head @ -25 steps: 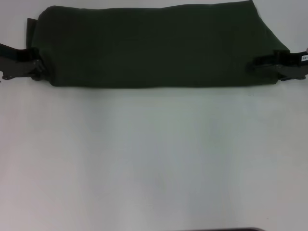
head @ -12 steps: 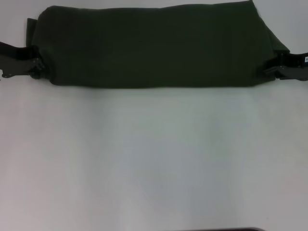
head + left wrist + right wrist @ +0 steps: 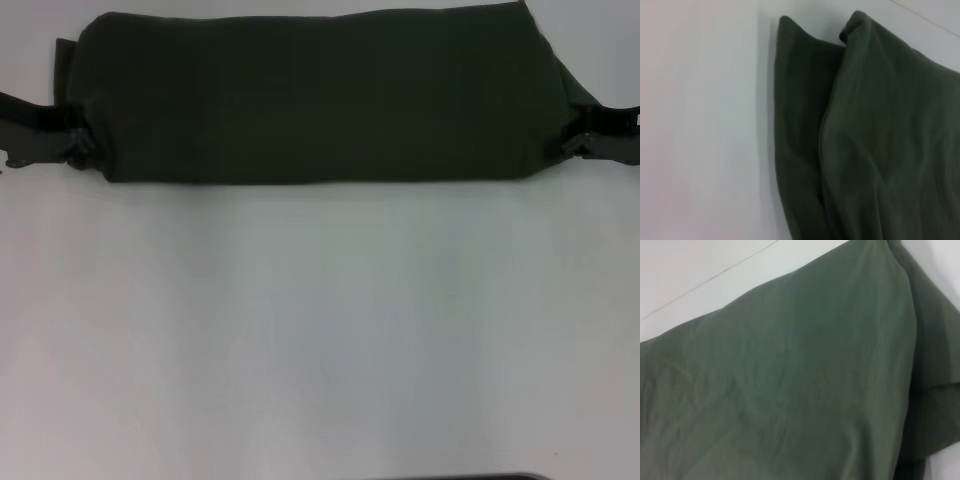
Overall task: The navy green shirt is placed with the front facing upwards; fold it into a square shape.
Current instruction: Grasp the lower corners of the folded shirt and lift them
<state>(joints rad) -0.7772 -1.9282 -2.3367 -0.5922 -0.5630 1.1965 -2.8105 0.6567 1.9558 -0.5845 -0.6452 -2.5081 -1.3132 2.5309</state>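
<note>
The navy green shirt lies as a long folded band across the far part of the white table, plain green side up, with no lettering showing. My left gripper sits at the band's left end, touching its edge. At the right end, my right gripper is against the lower corner. The left wrist view shows the shirt with two layered edges on the table. In the right wrist view the shirt is smooth, with a fold along one side.
A small flap of cloth sticks out at the band's far left corner. Bare white table stretches from the shirt's near edge to the bottom of the head view. A dark edge shows at the bottom.
My right gripper has nearly closed on the shirt's right end, and the cloth corner there now sits further in. The left gripper has barely moved.
</note>
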